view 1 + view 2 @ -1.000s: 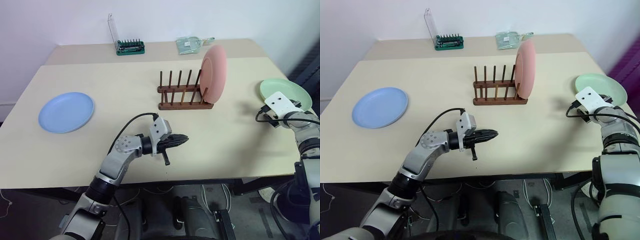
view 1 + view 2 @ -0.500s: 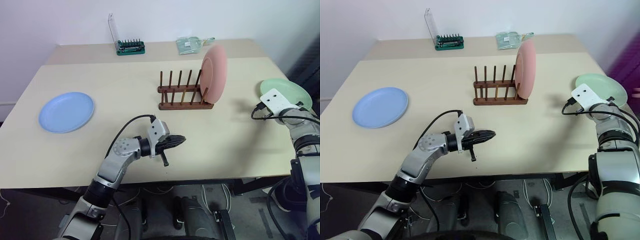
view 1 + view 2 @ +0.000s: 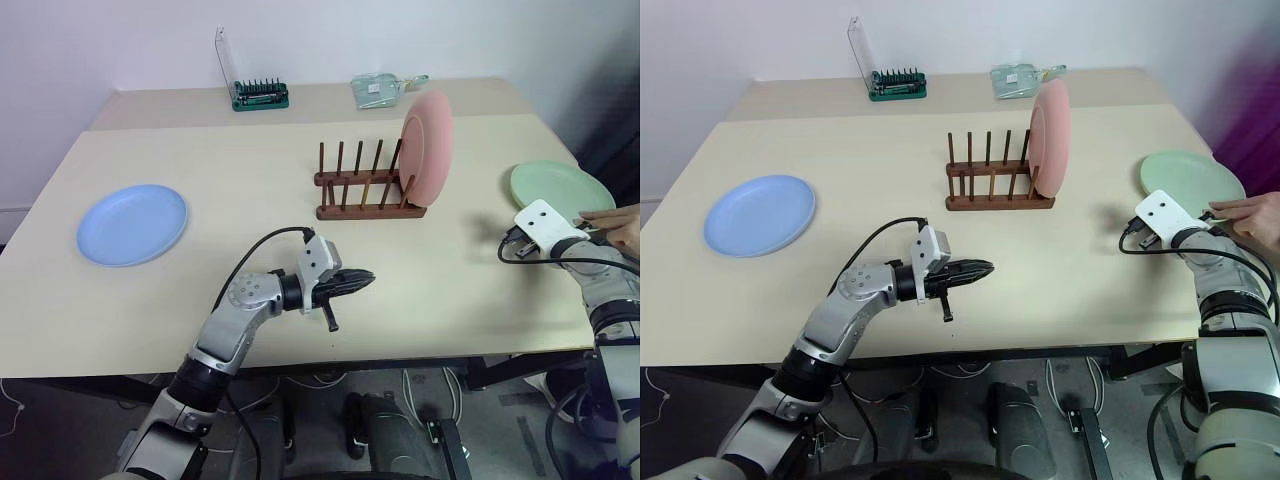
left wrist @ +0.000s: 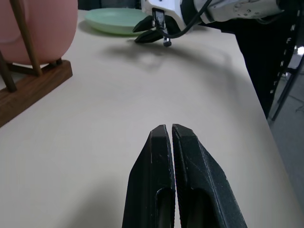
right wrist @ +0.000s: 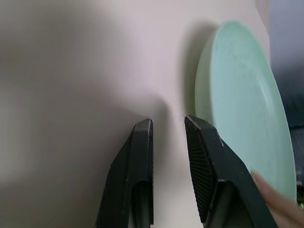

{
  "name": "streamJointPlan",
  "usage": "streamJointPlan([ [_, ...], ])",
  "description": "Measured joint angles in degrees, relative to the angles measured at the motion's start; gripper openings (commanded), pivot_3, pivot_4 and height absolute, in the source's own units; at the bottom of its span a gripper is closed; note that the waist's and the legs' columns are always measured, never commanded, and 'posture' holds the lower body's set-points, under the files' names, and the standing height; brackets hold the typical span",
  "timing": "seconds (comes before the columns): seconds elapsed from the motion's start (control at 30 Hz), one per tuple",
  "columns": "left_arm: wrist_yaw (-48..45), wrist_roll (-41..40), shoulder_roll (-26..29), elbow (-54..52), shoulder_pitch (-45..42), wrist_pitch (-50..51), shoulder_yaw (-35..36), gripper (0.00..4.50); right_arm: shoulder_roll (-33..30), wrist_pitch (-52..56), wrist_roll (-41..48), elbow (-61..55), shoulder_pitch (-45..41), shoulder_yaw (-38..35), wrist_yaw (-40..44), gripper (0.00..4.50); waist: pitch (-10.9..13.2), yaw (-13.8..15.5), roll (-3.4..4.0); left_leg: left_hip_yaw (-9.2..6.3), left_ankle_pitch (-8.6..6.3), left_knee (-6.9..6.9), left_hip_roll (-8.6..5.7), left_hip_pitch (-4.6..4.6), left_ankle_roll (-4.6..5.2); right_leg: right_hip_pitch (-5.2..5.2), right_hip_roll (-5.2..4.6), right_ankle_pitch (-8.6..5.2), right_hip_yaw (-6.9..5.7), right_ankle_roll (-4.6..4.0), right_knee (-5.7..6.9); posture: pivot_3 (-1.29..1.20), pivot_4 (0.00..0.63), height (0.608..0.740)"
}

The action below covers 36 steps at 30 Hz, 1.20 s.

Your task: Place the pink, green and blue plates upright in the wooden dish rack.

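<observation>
Since the earlier frames the right hand has drawn back from over the green plate toward the robot, and its fingers have narrowed; a person's hand has come in at the table's right edge and touches the plate's near rim. The right hand now sits just short of the green plate, its two black fingers parted by a narrow gap with nothing between them and the plate's rim just beside one fingertip. The green plate lies flat on the table at the far right. The pink plate stands upright at the right end of the wooden dish rack, leaning against the pegs. The blue plate lies flat at the left side of the table, well apart from the rack. The left hand hovers over the near middle of the table, pointing toward the right, fingers pressed together and holding nothing. At the far edge stand a green tray of tool bits and a clear packet.
</observation>
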Motion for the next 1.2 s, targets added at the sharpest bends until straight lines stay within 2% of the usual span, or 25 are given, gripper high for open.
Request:
streamJointPlan([
  [0.1,-0.07,0.00,0.01,0.02,0.03,0.00,-0.02,0.12,-0.67,-0.01,0.99,-2.32,1.30,-0.27,2.90,1.83,0.00,0.05,0.00,0.00,0.00,0.01,0.00,0.00,0.00,0.00,-0.01,0.00,0.00,-0.01,0.00,0.00,0.150,0.730],
  [0.27,0.15,0.00,0.06,-0.08,0.68,0.00,0.00,0.12,-1.80,0.36,1.74,-7.22,3.25,-0.85,3.62,4.27,0.00,0.06,-0.01,-0.01,0.00,0.03,0.00,0.00,0.00,0.01,-0.01,-0.03,0.00,-0.04,0.00,0.00,0.150,0.730],
  [0.3,0.22,0.00,0.05,-0.09,0.99,0.01,0.00,0.12,-2.05,0.39,1.71,-7.92,3.45,-0.86,3.28,4.45,0.00,0.06,-0.01,-0.01,0.00,0.03,0.00,0.00,0.00,0.01,0.00,-0.02,0.00,-0.04,0.00,0.00,0.150,0.730],
  [0.6,1.37,0.01,-0.06,-0.24,1.48,0.02,0.00,0.12,-2.36,1.95,2.34,-10.90,4.73,-0.90,4.22,4.45,0.00,0.09,-0.01,-0.01,0.00,0.04,0.00,0.00,0.00,0.01,-0.01,-0.06,0.00,-0.09,0.00,0.00,0.150,0.730],
  [0.83,1.33,0.01,0.01,-0.30,1.35,-0.03,-0.01,0.12,-1.44,7.42,2.80,-6.94,0.41,-0.94,5.30,4.45,-0.01,0.25,-0.02,-0.02,0.00,0.07,0.00,0.00,0.00,0.04,-0.02,-0.09,-0.01,-0.16,0.00,0.00,0.150,0.730],
  [0.93,1.27,0.01,0.06,-0.28,1.18,-0.04,0.03,0.12,-1.31,8.03,3.07,-6.34,-0.12,-0.99,6.71,3.64,-0.01,0.20,-0.02,-0.02,0.00,0.07,0.00,0.00,0.00,0.05,-0.02,-0.09,-0.01,-0.15,0.00,0.00,0.150,0.730],
  [1.17,1.14,0.01,0.19,-0.28,1.20,-0.05,0.03,0.12,-0.38,12.68,6.10,-6.19,-0.29,-2.41,10.65,0.04,-0.01,0.17,-0.02,-0.02,0.00,0.06,0.00,-0.01,0.00,0.03,-0.02,-0.06,-0.01,-0.11,0.01,0.00,0.150,0.730],
  [1.2,1.14,0.01,0.19,-0.28,1.21,-0.05,0.03,0.12,-0.38,12.97,6.37,-6.63,-0.16,-2.56,10.91,0.04,-0.01,0.14,-0.02,-0.02,0.00,0.06,0.00,0.00,0.00,0.03,-0.02,-0.06,-0.01,-0.11,0.01,0.00,0.150,0.730],
])
